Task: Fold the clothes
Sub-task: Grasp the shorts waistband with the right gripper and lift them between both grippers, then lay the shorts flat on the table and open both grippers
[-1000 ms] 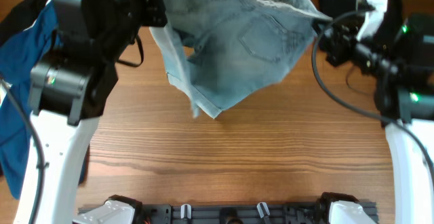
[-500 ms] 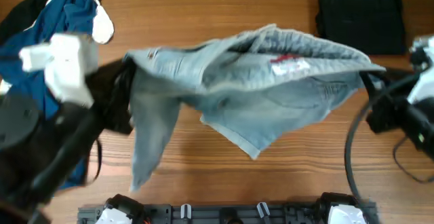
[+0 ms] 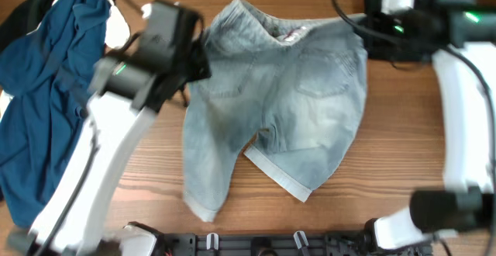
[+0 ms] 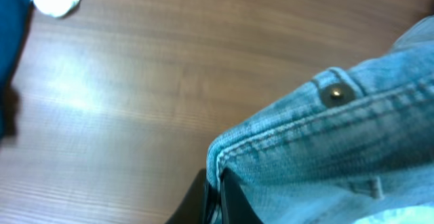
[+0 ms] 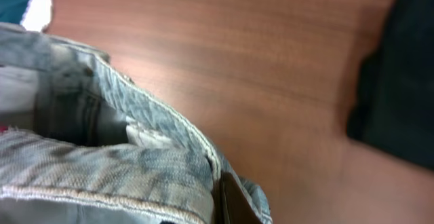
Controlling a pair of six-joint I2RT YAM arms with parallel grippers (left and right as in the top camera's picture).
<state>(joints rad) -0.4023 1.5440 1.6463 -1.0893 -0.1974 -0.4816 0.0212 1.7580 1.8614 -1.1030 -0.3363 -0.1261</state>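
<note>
The pale light-blue denim shorts (image 3: 287, 108) hang spread above the wooden table, waistband at the far side and both hemmed legs pointing to the front edge. My left gripper (image 3: 198, 54) is shut on the waistband's left corner. In the left wrist view its fingers (image 4: 217, 198) pinch the stitched edge of the shorts (image 4: 339, 149), near a metal rivet (image 4: 333, 94). My right gripper (image 3: 363, 32) is shut on the waistband's right corner. In the right wrist view its fingers (image 5: 227, 198) clamp the waistband of the shorts (image 5: 115, 163).
A deep-blue garment (image 3: 46, 101) lies heaped at the left with a white patch (image 3: 118, 28) beside it. A dark garment (image 5: 400, 68) sits at the far right, behind my right arm. A black rail (image 3: 256, 244) runs along the front edge.
The shorts hung stretched in the air between both grippers. Both arms have moved lower and the shorts still hang above the table.
</note>
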